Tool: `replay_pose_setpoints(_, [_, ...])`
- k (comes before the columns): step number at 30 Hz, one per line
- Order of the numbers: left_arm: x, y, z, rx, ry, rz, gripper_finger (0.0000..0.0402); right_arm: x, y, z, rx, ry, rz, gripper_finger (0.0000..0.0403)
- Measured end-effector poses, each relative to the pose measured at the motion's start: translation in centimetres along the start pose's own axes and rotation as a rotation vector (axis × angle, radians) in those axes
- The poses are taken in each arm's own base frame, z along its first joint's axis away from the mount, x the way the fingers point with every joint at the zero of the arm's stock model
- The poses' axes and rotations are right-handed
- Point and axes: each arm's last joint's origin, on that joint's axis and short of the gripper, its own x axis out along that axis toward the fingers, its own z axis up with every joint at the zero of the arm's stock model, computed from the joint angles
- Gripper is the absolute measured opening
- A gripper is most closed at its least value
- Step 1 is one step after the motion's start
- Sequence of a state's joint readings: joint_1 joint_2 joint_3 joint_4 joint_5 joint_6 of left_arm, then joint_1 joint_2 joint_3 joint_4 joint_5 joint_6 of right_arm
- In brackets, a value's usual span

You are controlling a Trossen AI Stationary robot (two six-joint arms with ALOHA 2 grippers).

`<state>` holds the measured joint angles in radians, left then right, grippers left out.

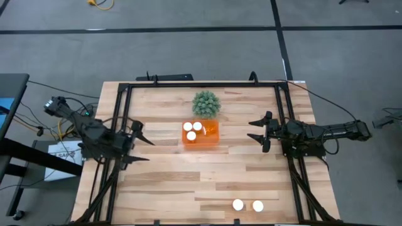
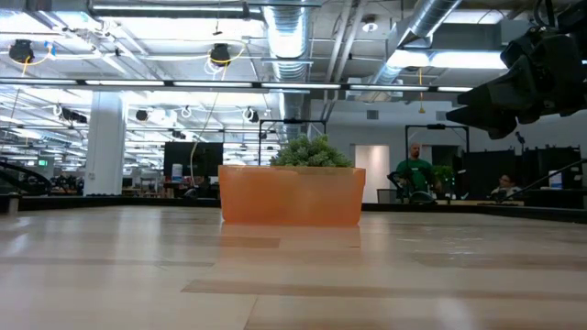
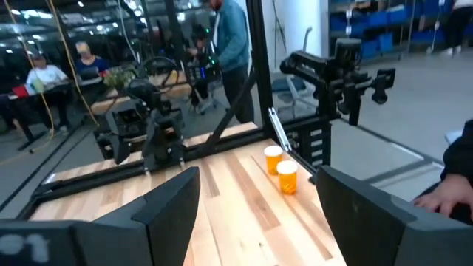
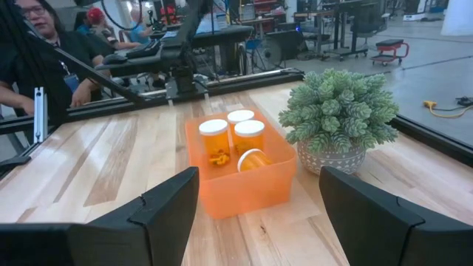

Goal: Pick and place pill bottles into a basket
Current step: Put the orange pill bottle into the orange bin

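The orange basket (image 1: 201,134) stands at the table's middle and holds several pill bottles: three upright with white caps (image 1: 192,129) and one lying on its side (image 4: 253,159). Two more bottles (image 1: 247,205) stand near the table's near edge; they also show in the left wrist view (image 3: 281,170). My left gripper (image 1: 142,149) is open and empty at the table's left side. My right gripper (image 1: 258,130) is open and empty to the right of the basket, its fingers pointing at it.
A round green spiky plant (image 1: 206,103) in a pot stands just behind the basket. A black frame (image 1: 201,84) runs along the table's far, left and right sides. People show in the room beyond the table.
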<state>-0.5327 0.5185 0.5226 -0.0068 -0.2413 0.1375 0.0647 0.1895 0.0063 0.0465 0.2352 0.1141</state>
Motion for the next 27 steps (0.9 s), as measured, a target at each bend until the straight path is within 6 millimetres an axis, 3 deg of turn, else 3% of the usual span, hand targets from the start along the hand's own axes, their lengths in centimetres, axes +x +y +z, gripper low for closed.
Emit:
replay_pose_setpoints(6, [-2.8, 0.4, -1.8, -0.027, -0.105, 0.014, 0.0261, 0.0, 0.0, 0.0, 0.000, 0.000, 0.000, 0.0276])
replay_pose_setpoints(15, [-6.8, 1.3, -3.0, -0.016, -0.296, 0.050, 0.0261, 0.0, 0.0, 0.0, 0.000, 0.000, 0.000, 0.0276])
replay_pose_setpoints(23, [-6.1, 0.9, -4.4, 0.007, -0.269, 0.047, 0.0261, 0.0, 0.0, 0.0, 0.000, 0.000, 0.000, 0.0276])
replay_pose_setpoints(27, [-5.5, 0.5, -5.3, 0.031, -0.358, 0.043, 0.0261, 0.0, 0.0, 0.0, 0.000, 0.000, 0.000, 0.0276])
